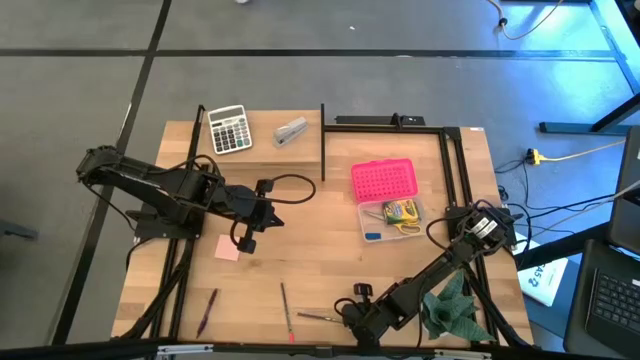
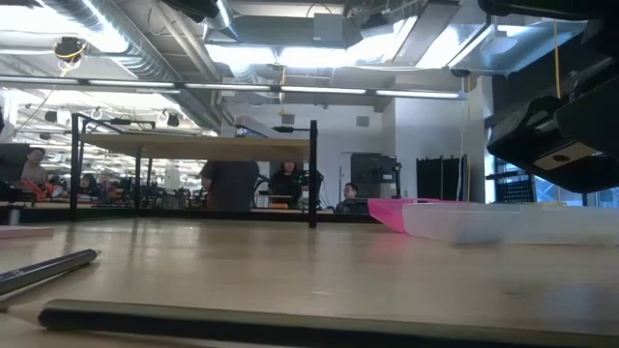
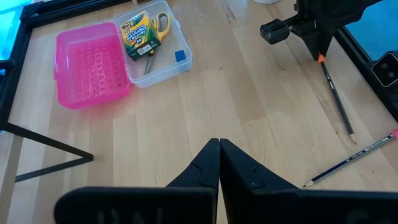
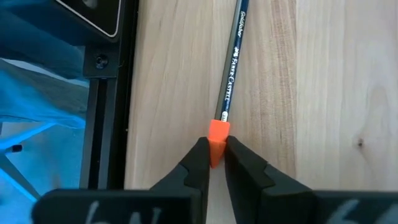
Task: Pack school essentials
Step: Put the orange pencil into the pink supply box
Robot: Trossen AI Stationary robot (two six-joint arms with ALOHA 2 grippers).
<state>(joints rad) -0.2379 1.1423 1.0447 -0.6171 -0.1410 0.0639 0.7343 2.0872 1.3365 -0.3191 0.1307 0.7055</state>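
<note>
My right gripper (image 4: 213,155) is near the table's near edge, shut on a dark blue pencil (image 4: 231,74), which also shows in the high view (image 1: 318,317). My left gripper (image 3: 219,149) hangs shut and holds nothing, above the pale pink note pad (image 1: 227,248) at the table's left. A clear box (image 1: 392,220) holds the crayon box (image 3: 138,36), the yellow-handled scissors (image 3: 160,25) and the blue eraser (image 3: 180,56). A second pencil (image 1: 286,310) and a purple pen (image 1: 208,312) lie flat near the near edge. My right gripper pinches the pencil's orange eraser end (image 4: 218,132) between its two fingertips. The fingers slant down from the table's right side, in line with the pencil. The rest of the pencil (image 3: 336,99) lies on the table, pointing away from the fingers.
The box's pink lid (image 1: 382,181) lies open beside it on the far side. A calculator (image 1: 229,129) and a grey stapler (image 1: 291,131) sit at the far left. A black frame (image 1: 450,150) edges the table's right part. A teal cloth (image 1: 450,310) lies at the near right.
</note>
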